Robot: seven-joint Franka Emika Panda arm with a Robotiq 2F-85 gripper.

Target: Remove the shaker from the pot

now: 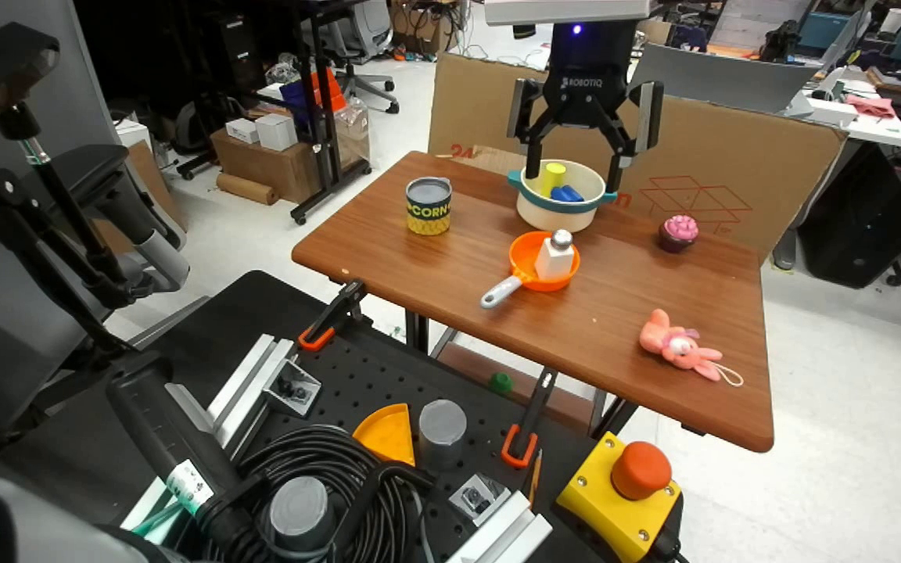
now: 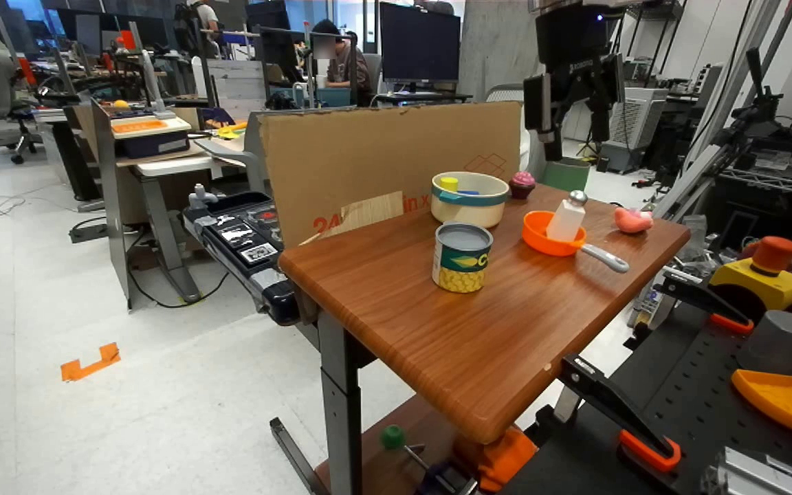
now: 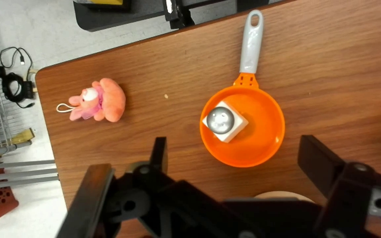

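The shaker, with a white square body [image 1: 552, 263] and a domed silver cap, stands slightly tilted inside the orange pot. It also shows in an exterior view [image 2: 566, 221] and in the wrist view [image 3: 220, 120], close to one side of the rim. The pot [image 1: 525, 252] has a grey handle and rests on the wooden table; it also shows in an exterior view [image 2: 535, 237] and in the wrist view [image 3: 260, 142]. My gripper [image 1: 573, 173] is open and empty, above the table and apart from the shaker. Its spread fingers also show in an exterior view [image 2: 577, 141] and in the wrist view [image 3: 233, 142].
A cream bowl with a teal band [image 1: 552, 215] holds yellow and blue things behind the pot. A corn can [image 1: 428, 207], a pink cupcake [image 1: 678, 233] and a pink plush bunny [image 1: 677, 348] are on the table. Cardboard [image 1: 732, 168] stands along the back edge.
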